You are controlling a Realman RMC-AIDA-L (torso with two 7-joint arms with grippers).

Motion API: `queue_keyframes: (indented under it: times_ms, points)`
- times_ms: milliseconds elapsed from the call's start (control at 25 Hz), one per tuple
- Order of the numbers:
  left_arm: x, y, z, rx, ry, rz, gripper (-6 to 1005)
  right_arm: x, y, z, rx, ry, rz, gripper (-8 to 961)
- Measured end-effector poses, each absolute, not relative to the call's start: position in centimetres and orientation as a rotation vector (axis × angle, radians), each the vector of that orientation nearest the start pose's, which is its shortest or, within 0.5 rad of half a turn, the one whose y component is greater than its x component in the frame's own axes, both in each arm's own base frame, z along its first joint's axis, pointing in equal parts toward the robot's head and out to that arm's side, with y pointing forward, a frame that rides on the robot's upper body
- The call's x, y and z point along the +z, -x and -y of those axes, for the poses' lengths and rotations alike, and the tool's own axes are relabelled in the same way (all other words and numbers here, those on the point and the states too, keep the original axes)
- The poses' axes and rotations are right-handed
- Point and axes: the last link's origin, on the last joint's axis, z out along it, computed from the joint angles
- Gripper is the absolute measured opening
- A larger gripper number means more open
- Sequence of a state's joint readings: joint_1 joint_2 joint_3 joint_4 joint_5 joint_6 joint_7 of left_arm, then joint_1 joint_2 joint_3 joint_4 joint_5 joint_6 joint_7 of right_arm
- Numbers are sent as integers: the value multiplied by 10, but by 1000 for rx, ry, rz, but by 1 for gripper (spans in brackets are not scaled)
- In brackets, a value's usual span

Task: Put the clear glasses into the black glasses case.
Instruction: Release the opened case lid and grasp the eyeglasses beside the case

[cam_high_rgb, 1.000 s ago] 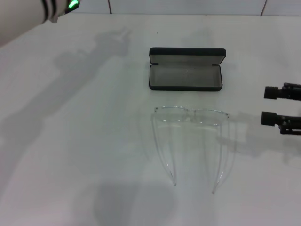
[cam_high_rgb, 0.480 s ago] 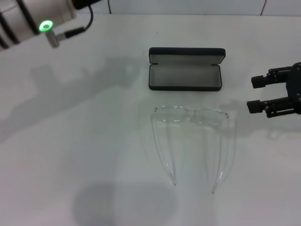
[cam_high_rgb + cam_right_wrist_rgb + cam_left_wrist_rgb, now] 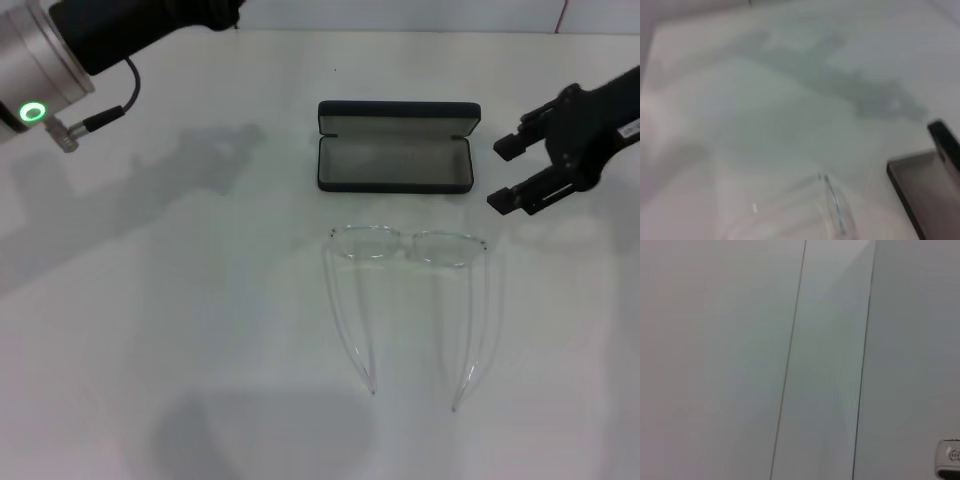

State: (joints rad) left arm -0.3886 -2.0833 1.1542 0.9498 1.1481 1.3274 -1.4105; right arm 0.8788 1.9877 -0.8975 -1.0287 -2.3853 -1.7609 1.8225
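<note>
The clear glasses [image 3: 408,246] lie flat on the white table, lenses toward the case, their thin temple arms stretched toward me. Just behind them the black glasses case [image 3: 395,148] stands open, grey lining showing and lid tipped back. My right gripper [image 3: 502,175] hovers open just right of the case, its two black fingers pointing left. The right wrist view shows a corner of the case [image 3: 925,187] and one lens of the glasses [image 3: 835,205]. My left arm [image 3: 60,60] reaches across the far left corner; its gripper is out of view.
A white table [image 3: 180,330] carries everything. A tiled white wall [image 3: 790,360] fills the left wrist view and runs behind the table's far edge.
My right gripper has swung up and left, from beside the glasses to beside the case. The left arm has dropped farther into view at the top left.
</note>
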Motion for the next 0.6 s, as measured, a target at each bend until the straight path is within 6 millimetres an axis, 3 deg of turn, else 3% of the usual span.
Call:
queue_keyframes:
  times_ms: [280,600]
  points:
    - [49,186,-351,-1270,2297,400,108,14,-117,-407,-438,3042,-172,721]
    - [48,202,-346,-1263,2264,439,108,-21,-107,-417,-570,2999,-40,721]
